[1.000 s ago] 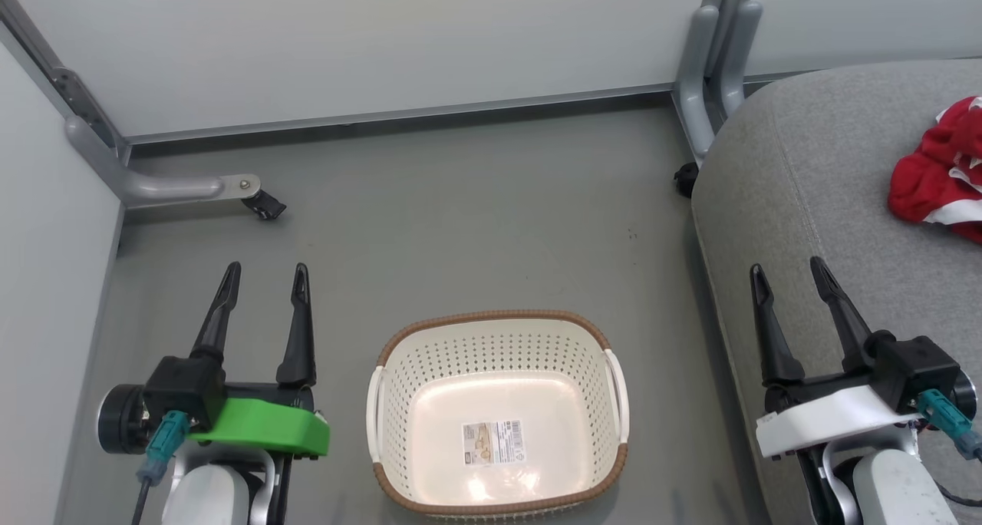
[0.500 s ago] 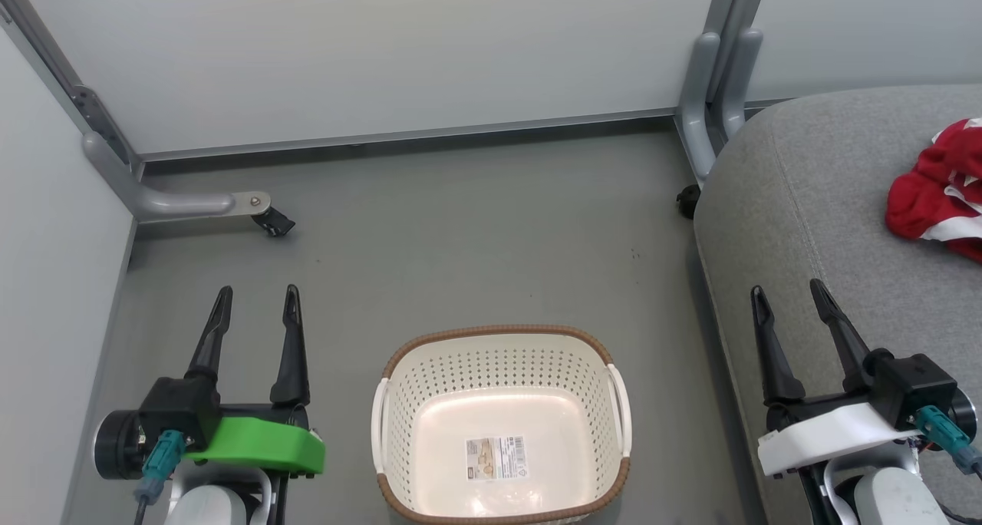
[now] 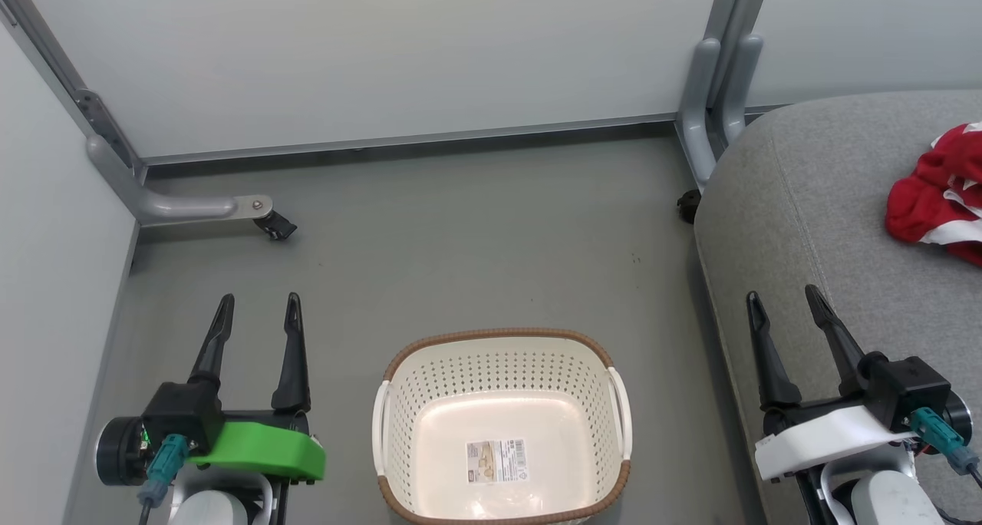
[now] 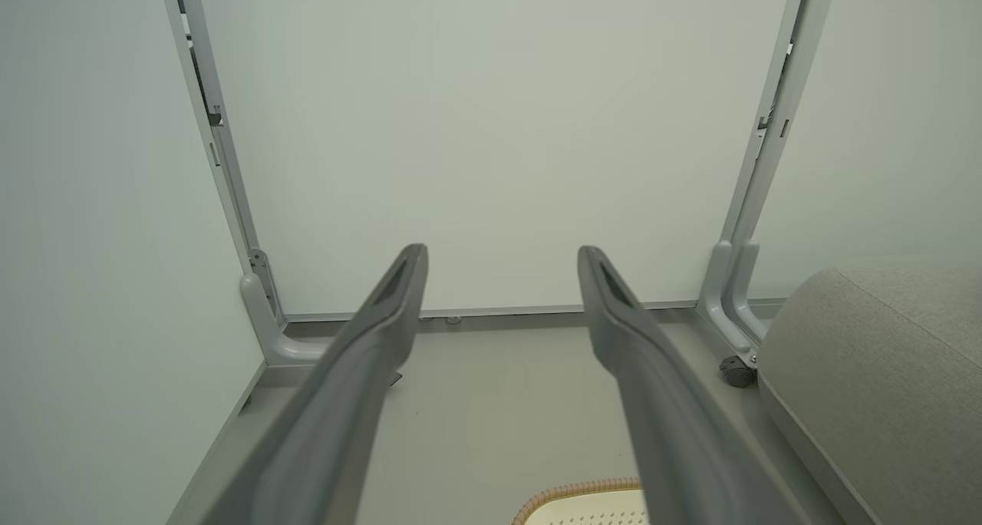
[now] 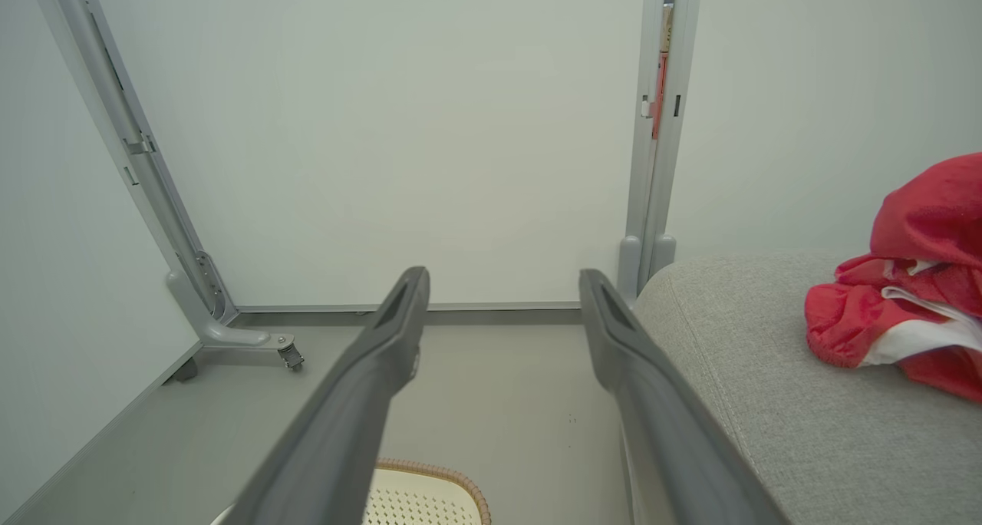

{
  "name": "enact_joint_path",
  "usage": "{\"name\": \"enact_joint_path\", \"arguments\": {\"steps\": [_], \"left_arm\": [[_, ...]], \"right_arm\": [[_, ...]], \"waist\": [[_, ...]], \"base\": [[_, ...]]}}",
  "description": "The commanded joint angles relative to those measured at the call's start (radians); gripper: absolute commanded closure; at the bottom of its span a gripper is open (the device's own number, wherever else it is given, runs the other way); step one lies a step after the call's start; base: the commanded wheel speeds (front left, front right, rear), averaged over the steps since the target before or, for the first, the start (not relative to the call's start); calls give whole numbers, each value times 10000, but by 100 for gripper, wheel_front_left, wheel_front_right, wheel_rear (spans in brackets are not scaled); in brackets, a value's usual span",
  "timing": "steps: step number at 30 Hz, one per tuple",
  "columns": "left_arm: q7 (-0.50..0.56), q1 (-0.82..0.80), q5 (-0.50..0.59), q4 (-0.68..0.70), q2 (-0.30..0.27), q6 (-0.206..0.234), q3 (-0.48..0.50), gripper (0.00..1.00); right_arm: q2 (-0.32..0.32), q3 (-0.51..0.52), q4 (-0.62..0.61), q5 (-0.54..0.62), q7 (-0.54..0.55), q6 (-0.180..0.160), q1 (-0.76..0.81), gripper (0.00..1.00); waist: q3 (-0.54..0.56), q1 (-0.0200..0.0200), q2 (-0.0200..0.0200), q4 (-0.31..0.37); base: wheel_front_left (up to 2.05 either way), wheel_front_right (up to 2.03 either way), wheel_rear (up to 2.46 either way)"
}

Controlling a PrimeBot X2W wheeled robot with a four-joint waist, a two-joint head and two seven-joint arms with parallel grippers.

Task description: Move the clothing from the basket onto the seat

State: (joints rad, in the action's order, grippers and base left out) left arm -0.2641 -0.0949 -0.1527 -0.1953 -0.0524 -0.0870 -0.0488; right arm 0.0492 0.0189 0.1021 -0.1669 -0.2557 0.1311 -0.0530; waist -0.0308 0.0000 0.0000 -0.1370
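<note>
The cream perforated basket point(image 3: 500, 360) with a brown woven rim stands on the grey floor at the bottom centre, holding nothing but a label sticker point(image 3: 495, 460). Red clothing point(image 3: 937, 199) with white trim lies bunched on the grey seat point(image 3: 813, 203) at the right edge, and the right wrist view has it too, clothing point(image 5: 913, 295) on seat point(image 5: 767, 371). My left gripper point(image 3: 258, 307) stands open left of the basket, empty. Right of the basket, my right gripper point(image 3: 781, 301) is open over the seat's near edge, with nothing between its fingers.
Pale partition panels enclose the floor at the back and left. A grey caster foot point(image 3: 230, 206) juts from the left post, and another post point(image 3: 717, 87) with a small black wheel point(image 3: 687, 203) stands beside the seat. Bare floor point(image 3: 476, 241) lies beyond the basket.
The head camera has tilted, so the whole picture sits lower than before. Both grippers stay open and empty, and the clothing and basket hold their places.
</note>
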Motion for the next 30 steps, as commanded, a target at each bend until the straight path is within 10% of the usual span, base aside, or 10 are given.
{"name": "enact_joint_path", "arguments": {"steps": [1,4,5,30], "left_arm": [[-2,115,122,-18,0,19,31,0],[-2,92,167,-45,3,76,61,0],[5,4,60,-62,6,31,22,100],[1027,0,-3872,-446,26,-100,454,100]], "right_arm": [[26,8,22,-49,-2,-7,80,0],[26,2,37,-46,-5,-7,55,0],[-6,-1,48,-17,0,0,3,100],[-52,250,662,-3894,1000,-1,-89,100]], "waist": [[-12,0,0,3],[-35,0,0,10],[-32,0,0,10],[20,0,0,240]], "base": [[0,0,0],[0,0,0],[0,0,0],[0,0,0]]}}
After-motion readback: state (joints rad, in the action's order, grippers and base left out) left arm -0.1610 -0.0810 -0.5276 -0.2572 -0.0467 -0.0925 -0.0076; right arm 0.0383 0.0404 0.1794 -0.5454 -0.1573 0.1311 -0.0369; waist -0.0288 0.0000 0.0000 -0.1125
